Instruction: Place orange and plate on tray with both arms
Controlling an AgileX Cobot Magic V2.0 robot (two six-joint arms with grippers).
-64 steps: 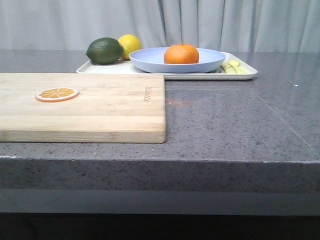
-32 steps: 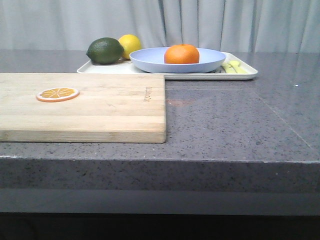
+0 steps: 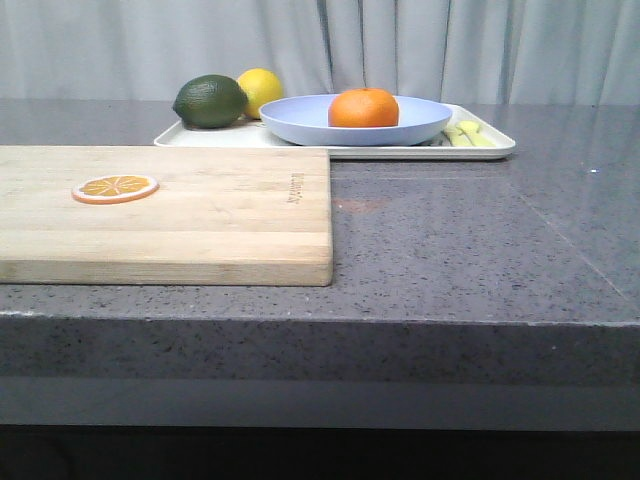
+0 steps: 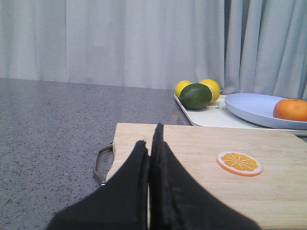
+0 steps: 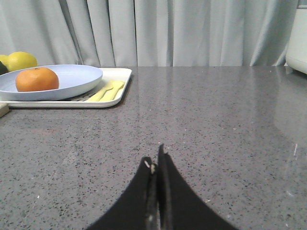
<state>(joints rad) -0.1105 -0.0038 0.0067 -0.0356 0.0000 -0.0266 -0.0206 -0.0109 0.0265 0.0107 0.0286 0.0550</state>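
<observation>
I am seeing the orange (image 3: 363, 107) lying in the plate (image 3: 300, 121), which is sitting on the tray (image 3: 487, 148) at the far side of the bench (image 3: 450, 250). My left pincer (image 4: 150, 143) is hanging over the cutting board (image 3: 200, 215), jaws pressed together and holding nothing. My right pincer (image 5: 155, 162) is hovering over bare bench, likewise closed and empty.

Orange (image 3: 363, 108) in plate (image 3: 300, 122), plate on tray (image 3: 490, 150).
Whole, round and slightly flattened, bright with dimpled skin, resting upright in the plate's shallow hollow near its middle. Wide, round, pale lavender-blue, matte and plain, lying flat on the tray and much wider than the fruit. Flat, rectangular, cream-white with low rim and rounded corners, lying at the far side of the grey counter.
</observation>
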